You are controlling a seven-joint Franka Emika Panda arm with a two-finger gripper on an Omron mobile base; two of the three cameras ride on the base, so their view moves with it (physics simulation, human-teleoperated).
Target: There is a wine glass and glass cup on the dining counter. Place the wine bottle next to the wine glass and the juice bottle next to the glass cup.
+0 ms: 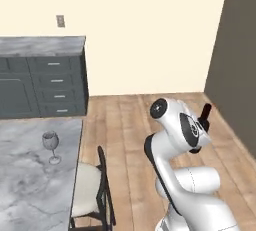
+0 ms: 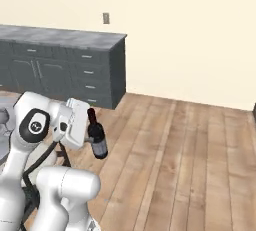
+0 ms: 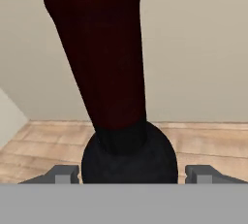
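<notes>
My gripper [image 2: 89, 139] is shut on the wine bottle [image 2: 97, 136], a slim dark bottle with a long dark-red neck, held upright in the air above the wooden floor. In the hand view the wine bottle [image 3: 114, 87] rises between the fingertips [image 3: 62, 173]. Its neck tip [image 1: 205, 113] shows behind the arm in the left base view. The wine glass [image 1: 50, 146] stands on the dining counter [image 1: 30, 185], well to the left of the gripper. The glass cup and the juice bottle are out of view.
A cream-seated stool [image 1: 90, 187] stands against the dining counter's edge, between the counter and the arm. Dark grey drawers under a marble wall counter [image 1: 42, 46] line the back wall. Open wooden floor [image 2: 185, 160] lies to the right.
</notes>
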